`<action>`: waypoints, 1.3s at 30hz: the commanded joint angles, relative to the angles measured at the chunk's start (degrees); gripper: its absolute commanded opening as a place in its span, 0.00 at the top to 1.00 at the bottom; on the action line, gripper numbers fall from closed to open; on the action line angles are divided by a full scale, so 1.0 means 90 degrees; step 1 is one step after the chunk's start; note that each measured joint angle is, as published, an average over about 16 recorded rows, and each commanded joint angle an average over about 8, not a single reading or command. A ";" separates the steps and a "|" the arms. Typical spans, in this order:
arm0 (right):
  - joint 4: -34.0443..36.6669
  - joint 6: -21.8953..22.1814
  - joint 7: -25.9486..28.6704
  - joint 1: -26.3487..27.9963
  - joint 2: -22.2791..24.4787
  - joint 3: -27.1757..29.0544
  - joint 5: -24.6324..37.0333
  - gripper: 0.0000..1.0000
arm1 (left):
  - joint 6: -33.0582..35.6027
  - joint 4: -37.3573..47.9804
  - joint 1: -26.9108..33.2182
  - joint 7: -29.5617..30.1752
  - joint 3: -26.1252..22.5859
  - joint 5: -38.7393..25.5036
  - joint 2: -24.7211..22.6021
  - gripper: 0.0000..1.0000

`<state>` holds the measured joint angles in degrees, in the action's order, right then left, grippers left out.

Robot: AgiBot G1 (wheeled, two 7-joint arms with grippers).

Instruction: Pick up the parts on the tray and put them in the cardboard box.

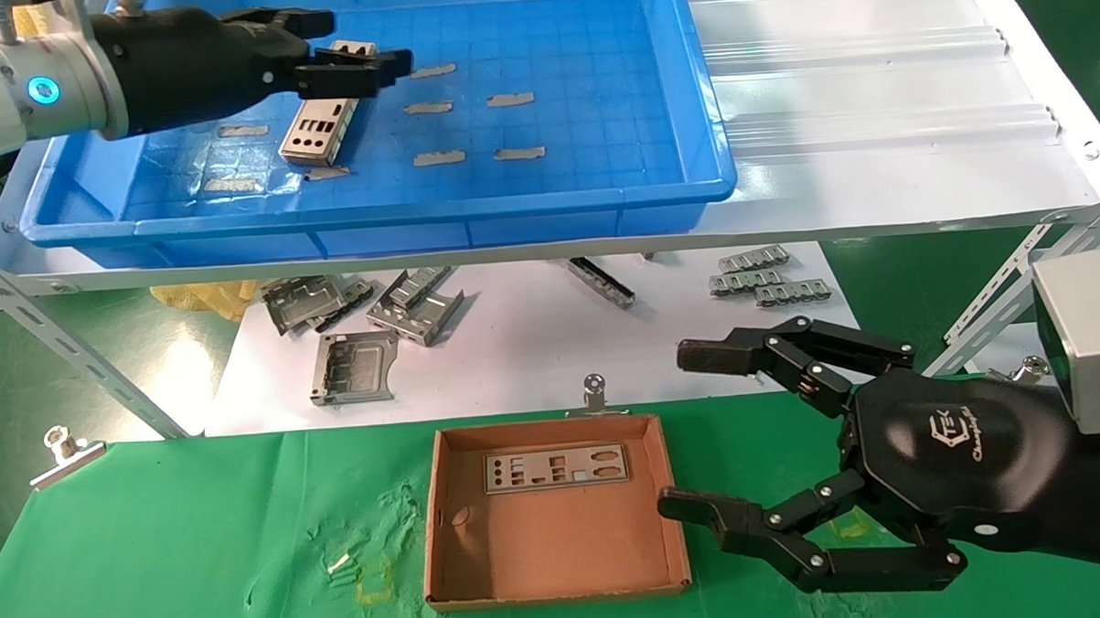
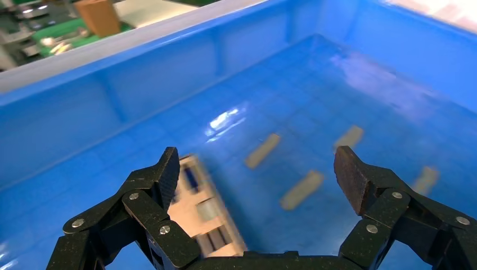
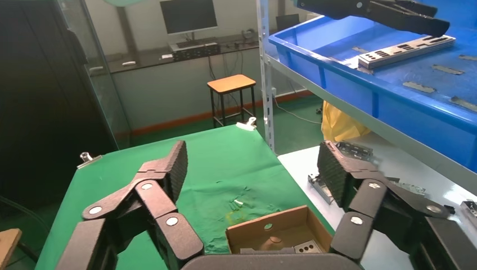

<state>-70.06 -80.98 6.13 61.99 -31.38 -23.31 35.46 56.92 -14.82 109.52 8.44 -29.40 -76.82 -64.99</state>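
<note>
The blue tray [image 1: 373, 210] sits on the upper shelf. One silver punched plate [image 1: 318, 130] lies in its left part; it also shows blurred in the left wrist view [image 2: 205, 211]. My left gripper [image 1: 362, 46] hovers open just above the plate's far end, and in the left wrist view [image 2: 259, 177] the plate lies by one finger [image 2: 167, 174]. The cardboard box [image 1: 558, 546] stands on the green cloth with one plate [image 1: 555, 467] along its far wall. My right gripper [image 1: 687, 429] is open and empty just right of the box, also in the right wrist view [image 3: 253, 169].
Several small grey strips [image 1: 433, 107] lie on the tray floor. Bent grey brackets [image 1: 358, 316] and smaller parts [image 1: 759, 279] lie on the white lower shelf behind the box. Metal clips [image 1: 65, 449] hold the green cloth. Slanted shelf legs [image 1: 76, 353] stand at both sides.
</note>
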 commanded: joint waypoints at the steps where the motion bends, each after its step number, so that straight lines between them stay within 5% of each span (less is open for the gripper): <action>1: 0.0000 0.0000 0.0000 0.0000 0.0000 0.0000 0.0000 0.00 | -0.0138 0.0259 0.0067 -0.0121 0.0026 0.0013 -0.0067 0.00; 9: 0.0000 0.0000 0.0000 0.0000 0.0000 0.0000 0.0000 0.00 | -0.0355 0.0697 0.0182 -0.0312 0.0036 -0.0003 -0.0173 0.01; 11: 0.0000 0.0000 0.0000 0.0000 0.0000 0.0000 0.0000 0.00 | -0.0354 0.0791 0.0215 -0.0319 0.0030 -0.0012 -0.0189 0.16; 17: 0.0000 0.0000 0.0000 0.0000 0.0000 0.0000 0.0000 0.00 | -0.0454 0.1058 0.0295 -0.0281 0.0029 -0.0019 -0.0251 0.89; 19: 0.0000 0.0000 0.0000 0.0000 0.0000 0.0000 0.0000 0.00 | -0.0475 0.1129 0.0313 -0.0265 0.0029 -0.0019 -0.0268 0.99; 39: 0.0000 0.0000 0.0000 0.0000 0.0000 0.0000 0.0000 0.00 | -0.0686 0.1382 0.0279 -0.0370 0.0085 0.0057 -0.0373 1.00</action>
<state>-70.06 -80.98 6.13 62.00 -31.38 -23.32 35.46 50.63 -2.52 111.93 4.93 -28.50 -76.12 -68.31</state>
